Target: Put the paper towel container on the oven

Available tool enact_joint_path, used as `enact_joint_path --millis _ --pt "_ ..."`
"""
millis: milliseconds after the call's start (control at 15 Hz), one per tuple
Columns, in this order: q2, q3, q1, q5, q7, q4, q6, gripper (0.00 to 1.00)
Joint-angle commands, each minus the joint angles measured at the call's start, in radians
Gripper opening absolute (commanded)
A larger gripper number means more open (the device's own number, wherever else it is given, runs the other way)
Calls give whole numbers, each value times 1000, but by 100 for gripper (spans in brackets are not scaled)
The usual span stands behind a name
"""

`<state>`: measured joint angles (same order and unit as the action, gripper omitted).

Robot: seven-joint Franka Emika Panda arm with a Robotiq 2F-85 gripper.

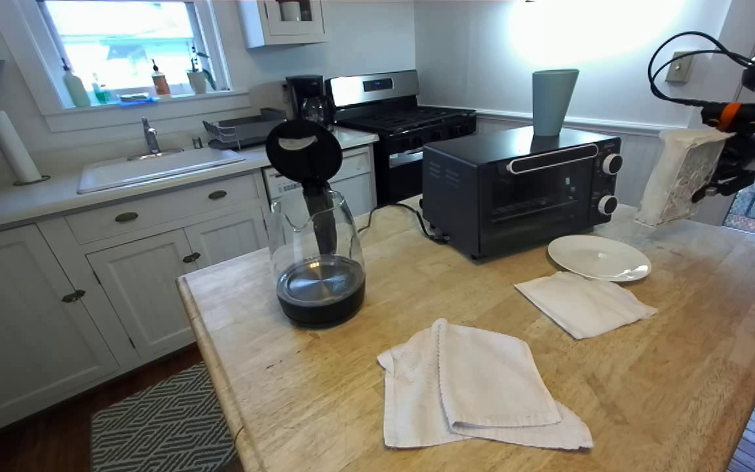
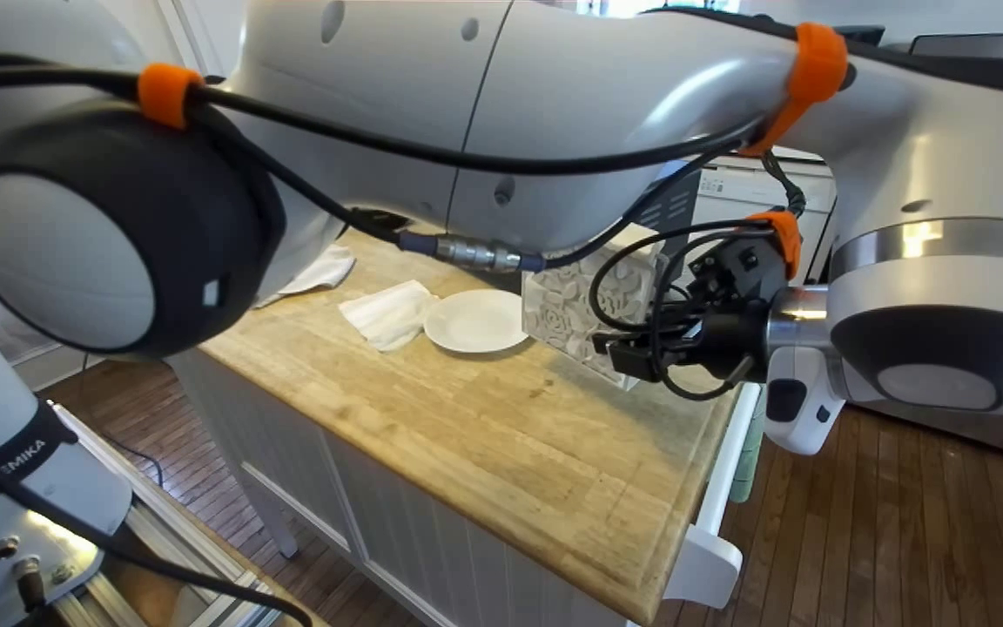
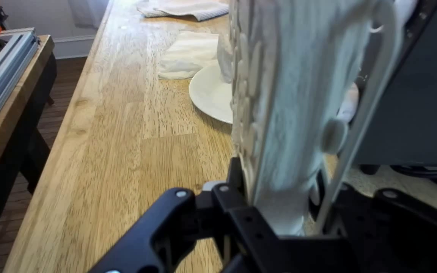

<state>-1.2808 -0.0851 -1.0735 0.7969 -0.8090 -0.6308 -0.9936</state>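
Note:
The paper towel container (image 1: 677,176) is an off-white box with a patterned face. My gripper (image 1: 705,191) is shut around its sides and holds it slightly tilted, apparently raised above the table, beside the oven's knob end. In an exterior view the container (image 2: 564,305) hangs right of the plate with the gripper (image 2: 619,348) on it. In the wrist view the container (image 3: 290,98) stands between the fingers (image 3: 279,184). The oven (image 1: 522,190) is a black box with a glass door; its dark side shows in the wrist view (image 3: 419,113). The arm mostly hides it in an exterior view.
A grey-green cup (image 1: 553,101) stands on the oven's top, near its right part. A white plate (image 1: 599,257) and a folded cloth (image 1: 584,305) lie before the oven. Another cloth (image 1: 482,387) and an open glass kettle (image 1: 320,262) are nearer. A cord (image 1: 410,213) runs behind the oven.

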Motion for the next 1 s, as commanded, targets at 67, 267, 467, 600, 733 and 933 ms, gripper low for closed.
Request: enact_joint_path --millis 67,267,467,600,733,933 --pt "56 39 -29 -1 -101 25 25 16" --pt "142 -19 -6 -25 -77 -27 23 16" --pt "219 -49 19 -73 -49 -58 57 16" --pt "269 -67 40 -116 -25 -77 99 16" --pt "311 -77 59 -164 1 -86 171 16" --pt "426 -23 86 -261 53 -227 167 16"
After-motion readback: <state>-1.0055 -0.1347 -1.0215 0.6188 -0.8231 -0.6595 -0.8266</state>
